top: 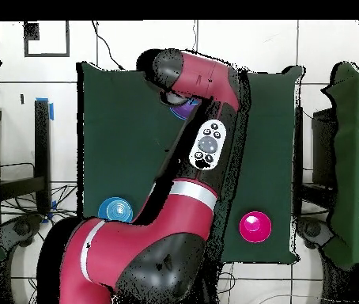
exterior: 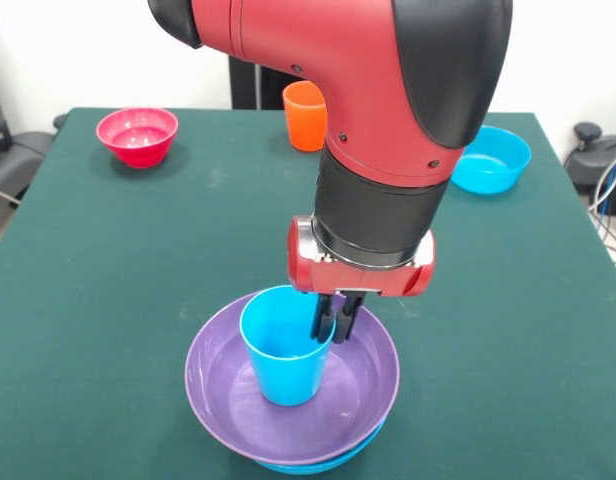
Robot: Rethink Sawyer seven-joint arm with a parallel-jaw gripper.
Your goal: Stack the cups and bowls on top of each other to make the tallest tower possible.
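The gripper pinches the light blue cup's rim, holding it upright inside the purple bowl directly below to top the tower.

Green desk; white wall behind; cables at one side; tiled floor around.
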